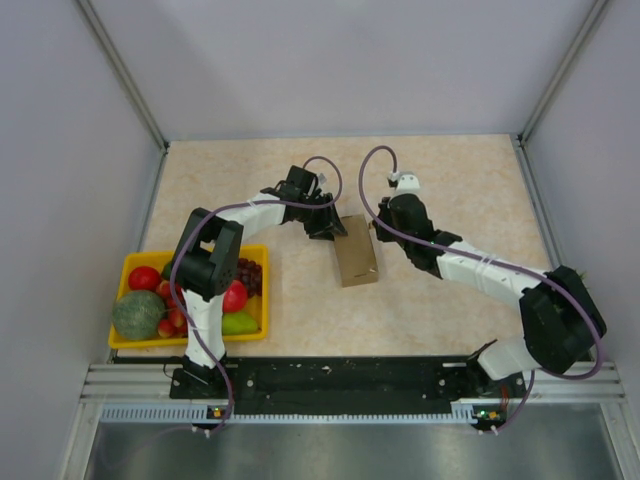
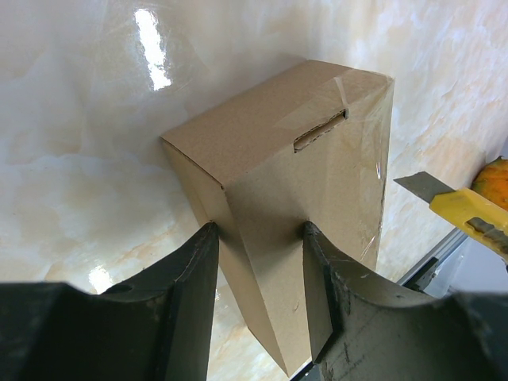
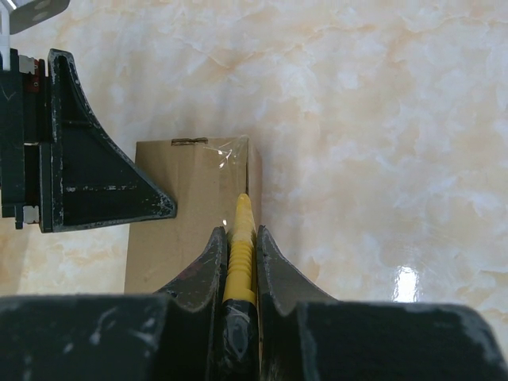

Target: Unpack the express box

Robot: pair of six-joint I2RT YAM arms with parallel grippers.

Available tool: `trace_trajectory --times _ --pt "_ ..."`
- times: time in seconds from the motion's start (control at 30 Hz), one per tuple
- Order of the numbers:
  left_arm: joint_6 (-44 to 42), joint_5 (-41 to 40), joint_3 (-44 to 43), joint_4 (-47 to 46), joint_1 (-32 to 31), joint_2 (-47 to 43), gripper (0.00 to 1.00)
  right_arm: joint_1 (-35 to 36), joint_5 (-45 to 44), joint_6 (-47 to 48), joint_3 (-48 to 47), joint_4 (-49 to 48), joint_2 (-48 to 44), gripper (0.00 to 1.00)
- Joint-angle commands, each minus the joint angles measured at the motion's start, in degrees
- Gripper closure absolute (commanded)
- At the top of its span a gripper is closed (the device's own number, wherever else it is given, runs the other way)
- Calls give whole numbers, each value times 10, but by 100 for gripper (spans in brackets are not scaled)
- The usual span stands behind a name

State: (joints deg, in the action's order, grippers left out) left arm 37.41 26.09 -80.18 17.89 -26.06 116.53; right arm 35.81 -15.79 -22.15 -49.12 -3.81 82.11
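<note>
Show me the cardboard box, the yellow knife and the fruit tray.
express box [image 2: 238, 131], left wrist view, upper face.
utility knife [image 3: 240, 254], right wrist view, yellow handle.
fruit tray [image 1: 133, 260], top external view, far rim.

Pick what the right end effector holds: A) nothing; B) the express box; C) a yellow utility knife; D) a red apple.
C: the right end effector is shut on the yellow utility knife, close to the express box.

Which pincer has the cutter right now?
The right pincer, shut on the yellow cutter; the left pincer clamps the box instead.
</note>
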Motion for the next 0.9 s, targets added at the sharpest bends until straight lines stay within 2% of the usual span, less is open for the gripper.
trace_trajectory --times 0.0,0.87 --pt "-14 -56 5 29 1 34 83 -2 -4 -7 -3 -19 -27 100" --pt "-11 -54 -3 28 1 41 83 -2 -1 -7 -12 -3 4 100"
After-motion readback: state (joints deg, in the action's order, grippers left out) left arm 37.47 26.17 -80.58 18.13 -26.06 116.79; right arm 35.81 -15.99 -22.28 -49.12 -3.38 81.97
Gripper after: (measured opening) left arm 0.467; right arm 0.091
